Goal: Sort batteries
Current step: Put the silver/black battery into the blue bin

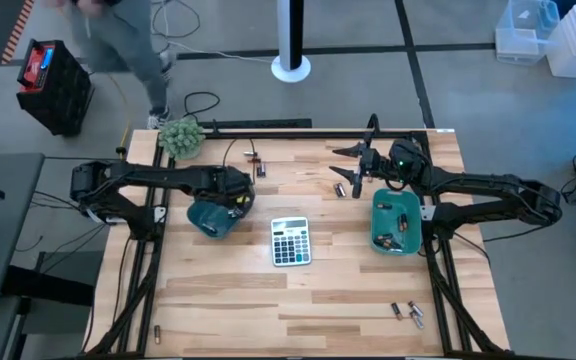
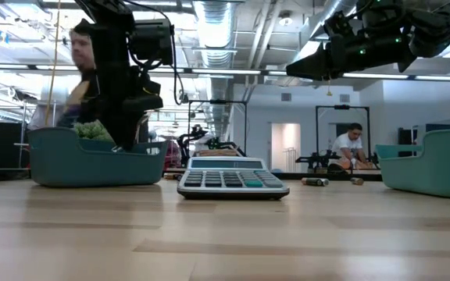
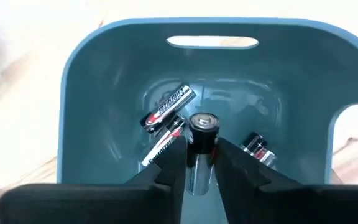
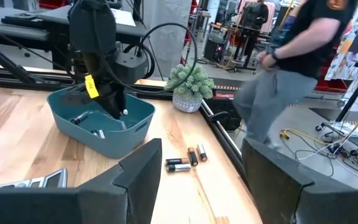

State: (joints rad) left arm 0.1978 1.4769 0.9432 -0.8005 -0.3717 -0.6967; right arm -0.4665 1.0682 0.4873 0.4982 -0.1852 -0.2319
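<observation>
Op: While my left pincer sits low in the left teal tray, its fingers lie close around a fat upright battery, barely parted.

Obs: Risk?

Op: If I lift before they clear it, the cell drags out. Right pincer hangs wide and empty over the table; loose batteries wait there.

Bright even overhead light; soft shadows; walking person motion-blurred.
</observation>
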